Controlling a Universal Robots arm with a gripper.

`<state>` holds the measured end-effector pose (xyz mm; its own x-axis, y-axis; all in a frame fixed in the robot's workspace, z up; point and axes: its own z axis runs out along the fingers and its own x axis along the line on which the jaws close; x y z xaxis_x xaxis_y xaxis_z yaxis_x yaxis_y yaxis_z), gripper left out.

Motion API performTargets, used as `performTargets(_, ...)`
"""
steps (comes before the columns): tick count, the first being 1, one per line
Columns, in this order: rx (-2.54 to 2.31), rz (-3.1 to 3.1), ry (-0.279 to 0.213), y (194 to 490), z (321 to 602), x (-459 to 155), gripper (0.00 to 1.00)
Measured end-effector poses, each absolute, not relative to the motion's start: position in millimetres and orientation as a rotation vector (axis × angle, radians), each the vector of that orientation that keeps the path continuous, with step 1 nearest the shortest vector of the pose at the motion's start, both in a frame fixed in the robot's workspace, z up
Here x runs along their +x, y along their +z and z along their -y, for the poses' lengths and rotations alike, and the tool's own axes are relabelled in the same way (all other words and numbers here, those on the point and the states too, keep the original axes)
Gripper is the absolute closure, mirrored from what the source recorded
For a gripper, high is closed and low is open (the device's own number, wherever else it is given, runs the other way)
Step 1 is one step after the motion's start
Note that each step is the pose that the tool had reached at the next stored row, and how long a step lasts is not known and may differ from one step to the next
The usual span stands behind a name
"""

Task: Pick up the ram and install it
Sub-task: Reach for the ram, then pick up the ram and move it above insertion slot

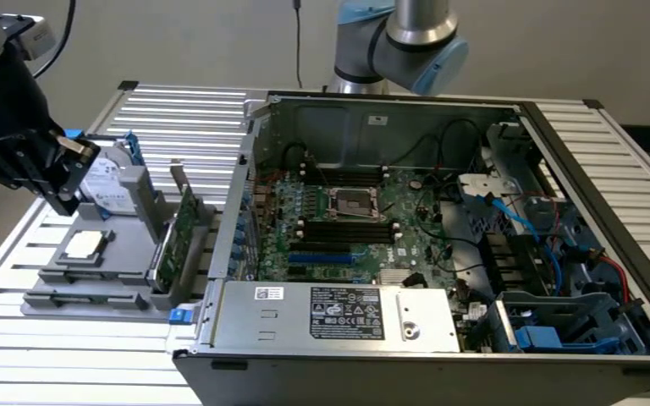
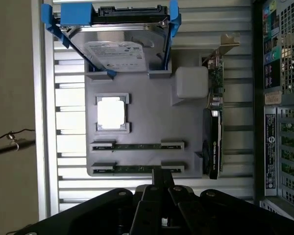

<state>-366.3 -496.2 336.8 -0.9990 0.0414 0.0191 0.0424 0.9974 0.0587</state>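
- 2 ram sticks stand on their long edges, seen edge-on as thin green strips. The angle hides their chips and labels.
- Each one sits in its own pair of little grey holders on the grey tray, parallel to the other and side by side.
- A CPU lies flat in a square frame just beside them, and past that is a hard drive in a blue caddy.
- A green expansion card stands upright along the tray's side nearest the PC case.
- The black gripper hangs above the tray, not touching the sticks. It's closed.
- The tray is on a slatted table. The case is open on the exterior view's right, with the motherboard showing.
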Motion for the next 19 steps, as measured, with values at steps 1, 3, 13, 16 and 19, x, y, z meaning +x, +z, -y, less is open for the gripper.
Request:
performTargets(1,-0.065,3.122,-0.092,336.8,496.2,-366.3,0.89)
performTargets(3,-0.065,3.122,-0.092,336.9,496.2,-366.3,0.89)
performTargets(13,-0.066,3.122,-0.092,336.8,496.2,-366.3,0.89)
performTargets(16,-0.066,3.122,-0.093,336.9,496.1,-366.4,0.89)
performTargets(19,-0.027,3.121,-0.102,336.7,496.2,-367.5,0.89)
